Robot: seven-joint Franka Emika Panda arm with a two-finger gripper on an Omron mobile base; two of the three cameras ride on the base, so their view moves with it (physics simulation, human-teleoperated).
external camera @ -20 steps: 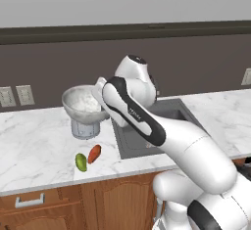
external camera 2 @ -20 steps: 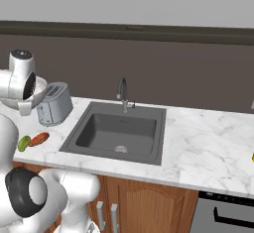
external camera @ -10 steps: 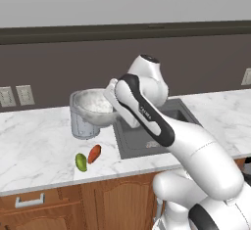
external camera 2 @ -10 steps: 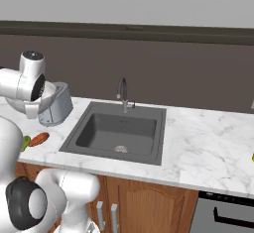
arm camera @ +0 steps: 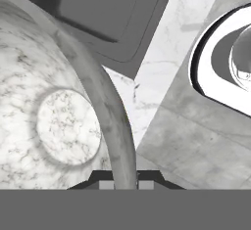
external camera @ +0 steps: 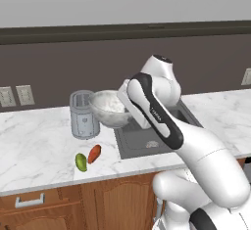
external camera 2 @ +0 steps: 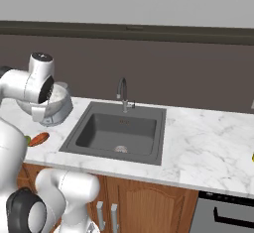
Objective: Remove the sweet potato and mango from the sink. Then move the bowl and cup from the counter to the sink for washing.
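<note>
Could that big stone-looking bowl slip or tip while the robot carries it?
Maybe. The gripper pinches only the bowl's thin rim, so the wide bowl hanging off one edge could swing or tilt. Its mottled, stone-like surface looks smooth, hence perhaps slippery, and probably heavy for such a small grip. It looks stiff, so it shouldn't bend.

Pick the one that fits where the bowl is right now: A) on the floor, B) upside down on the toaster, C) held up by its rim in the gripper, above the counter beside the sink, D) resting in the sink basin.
C: the gripper is shut on the rim of the bowl, which hangs clear of the counter between the toaster and the sink.
</note>
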